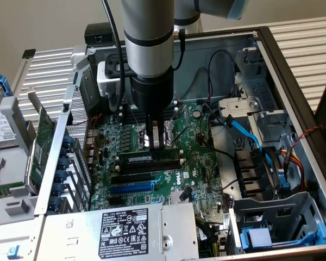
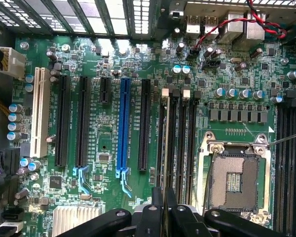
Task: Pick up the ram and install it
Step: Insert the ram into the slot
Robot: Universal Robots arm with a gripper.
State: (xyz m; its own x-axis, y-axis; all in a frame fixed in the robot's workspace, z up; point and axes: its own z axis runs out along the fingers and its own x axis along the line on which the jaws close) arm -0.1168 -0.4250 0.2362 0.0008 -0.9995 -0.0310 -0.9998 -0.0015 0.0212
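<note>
The open computer case [image 1: 206, 46] houses a green motherboard [image 2: 104, 133] carrying one blue expansion slot [image 2: 123, 128], one white slot [image 2: 39, 111] and an uncovered processor socket [image 2: 233, 180].

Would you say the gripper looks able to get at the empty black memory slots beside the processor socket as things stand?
Probably yes: the gripper, shut on the ram, hangs right over the memory slots, the case is open above, and no cable or card lies across them.
</note>
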